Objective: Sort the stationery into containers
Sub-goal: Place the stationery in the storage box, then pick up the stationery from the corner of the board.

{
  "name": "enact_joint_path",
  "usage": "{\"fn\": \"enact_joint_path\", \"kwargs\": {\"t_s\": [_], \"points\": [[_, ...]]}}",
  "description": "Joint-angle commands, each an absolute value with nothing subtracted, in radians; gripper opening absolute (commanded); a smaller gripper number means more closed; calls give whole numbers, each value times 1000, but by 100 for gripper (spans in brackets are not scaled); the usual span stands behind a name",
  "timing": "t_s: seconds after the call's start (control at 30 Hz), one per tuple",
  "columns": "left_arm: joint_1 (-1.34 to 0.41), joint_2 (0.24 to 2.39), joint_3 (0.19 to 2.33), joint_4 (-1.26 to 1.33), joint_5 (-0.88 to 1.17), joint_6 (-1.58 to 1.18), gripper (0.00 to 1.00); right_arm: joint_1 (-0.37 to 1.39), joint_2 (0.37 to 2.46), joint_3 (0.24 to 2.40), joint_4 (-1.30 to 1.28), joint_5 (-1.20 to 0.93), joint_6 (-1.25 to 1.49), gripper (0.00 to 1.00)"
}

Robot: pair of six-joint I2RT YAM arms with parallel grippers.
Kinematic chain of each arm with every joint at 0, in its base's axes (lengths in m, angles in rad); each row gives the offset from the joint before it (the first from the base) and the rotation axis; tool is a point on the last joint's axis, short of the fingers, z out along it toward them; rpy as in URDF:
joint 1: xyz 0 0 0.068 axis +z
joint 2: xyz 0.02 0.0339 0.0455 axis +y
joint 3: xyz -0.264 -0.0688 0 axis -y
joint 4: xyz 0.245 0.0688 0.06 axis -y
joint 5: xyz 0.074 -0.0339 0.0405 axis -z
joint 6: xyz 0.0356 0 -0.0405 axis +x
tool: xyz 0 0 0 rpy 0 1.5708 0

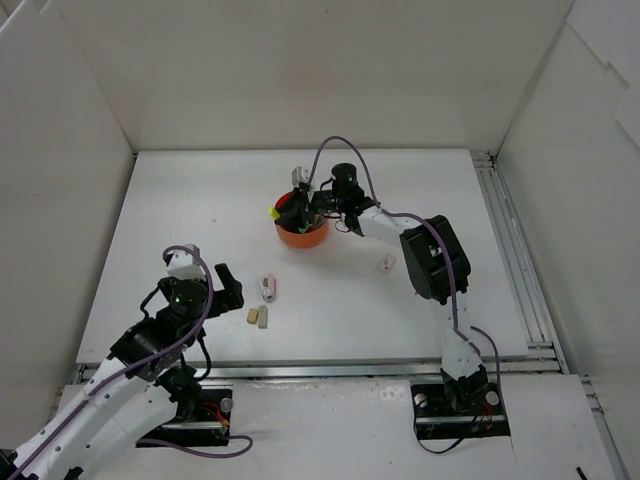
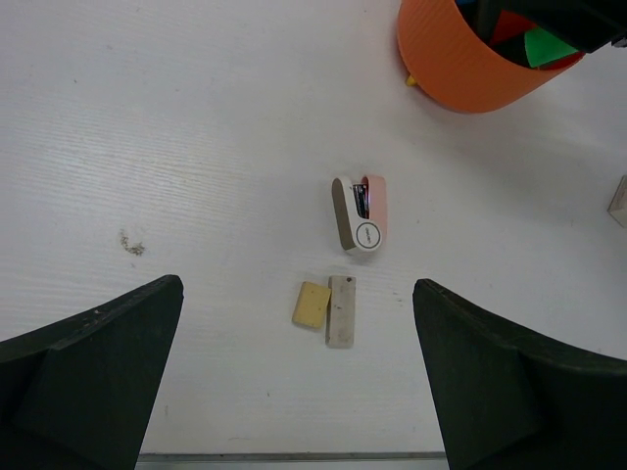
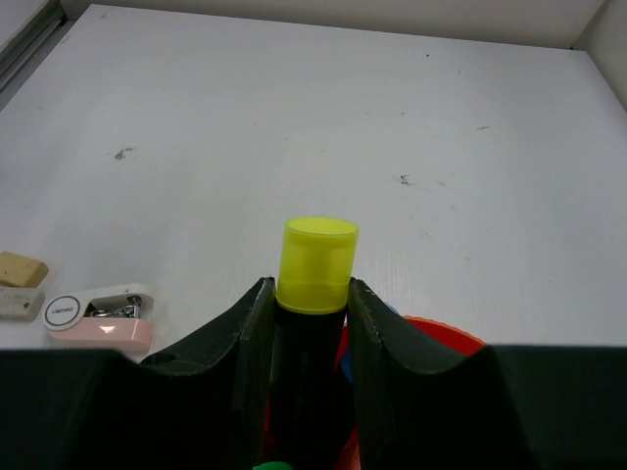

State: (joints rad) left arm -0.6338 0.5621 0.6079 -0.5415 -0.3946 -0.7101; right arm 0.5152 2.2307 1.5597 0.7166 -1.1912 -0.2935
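One yellow-capped black highlighter is pinched in the right tool over the single orange organiser, far on the surface. Its long axis runs roughly left-right, cap leftward. Nearer lie one stapler, a tan eraser and a pale eraser under the spread left tool.

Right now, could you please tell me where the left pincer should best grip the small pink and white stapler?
Grip the stapler across its narrow middle, coming straight down. It lies on the table, long sides facing the fingers of the open left pincer, so they should close squarely on them. Avoid the tan eraser just past its near end.
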Motion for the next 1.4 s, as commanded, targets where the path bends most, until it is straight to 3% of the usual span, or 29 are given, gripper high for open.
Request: {"fn": "enact_joint_path", "kwargs": {"t_s": [0.0, 0.1, 0.2, 0.23, 0.33, 0.7, 0.8, 1.03, 1.2, 1.37], "points": [[-629, 575, 670, -523, -423, -712, 99, 502, 2166, 1519, 792, -1166, -334, 15], [-629, 574, 670, -528, -426, -709, 99, 488, 2158, 1497, 792, -1167, -324, 18], [-629, 575, 672, -529, -426, -707, 99, 477, 2149, 1485, 792, -1170, -311, 32], [-629, 574, 673, -529, -426, -706, 99, 476, 2143, 1483, 793, -1172, -308, 41], [-629, 578, 673, -526, -426, -707, 100, 477, 2126, 1482, 795, -1177, -301, 52], [-629, 581, 693, -499, -400, -672, 99, 491, 2030, 1489, 793, -1128, -265, 76], [-629, 587, 704, -495, -391, -660, 99, 499, 1984, 1500, 793, -1091, -219, 97], [-629, 600, 713, -500, -350, -658, 100, 511, 1846, 1484, 792, -968, -36, 98], [-629, 624, 707, -511, -344, -692, 99, 525, 1689, 1352, 758, -513, 57, 98], [-629, 709, 722, -529, -348, -707, 99, 566, 1522, 1273, 393, -79, 207, 98]]}}
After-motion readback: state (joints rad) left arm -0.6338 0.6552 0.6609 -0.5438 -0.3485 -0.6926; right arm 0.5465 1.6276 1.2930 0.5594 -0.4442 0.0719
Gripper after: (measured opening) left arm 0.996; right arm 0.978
